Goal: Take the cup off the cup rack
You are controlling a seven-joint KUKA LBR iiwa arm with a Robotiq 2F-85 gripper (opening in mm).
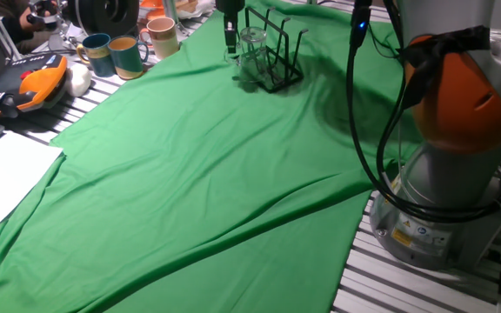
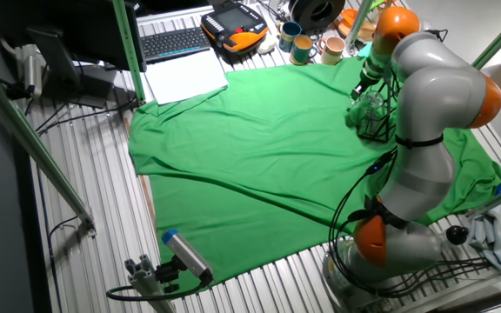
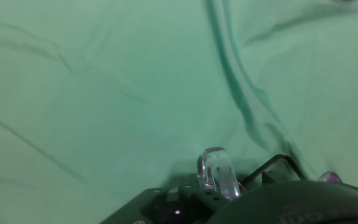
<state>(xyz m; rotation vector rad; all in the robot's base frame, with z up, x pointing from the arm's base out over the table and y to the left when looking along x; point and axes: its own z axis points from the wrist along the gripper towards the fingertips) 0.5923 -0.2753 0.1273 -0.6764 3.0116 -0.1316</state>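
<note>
The small clear glass cup (image 1: 253, 49) hangs on the near-left side of the black wire cup rack (image 1: 281, 61), at the far end of the green cloth. My gripper (image 1: 230, 36) points down just left of the cup, close to it or touching it; I cannot tell which. Its fingers look like one narrow dark shape, so the jaw gap is not readable. In the other fixed view the gripper (image 2: 360, 88) is just above and left of the cup (image 2: 366, 109) and rack (image 2: 379, 127). The hand view shows a clear glass loop of the cup (image 3: 217, 173) and a rack wire (image 3: 279, 160).
Two teal-and-tan mugs (image 1: 116, 55) and a cream mug (image 1: 163, 36) stand on the slatted table left of the cloth. An orange-and-black pendant (image 1: 24, 87), a white sheet (image 1: 3, 178) and a keyboard (image 2: 172, 41) lie at the left. The arm's base (image 1: 446, 191) stands at the right.
</note>
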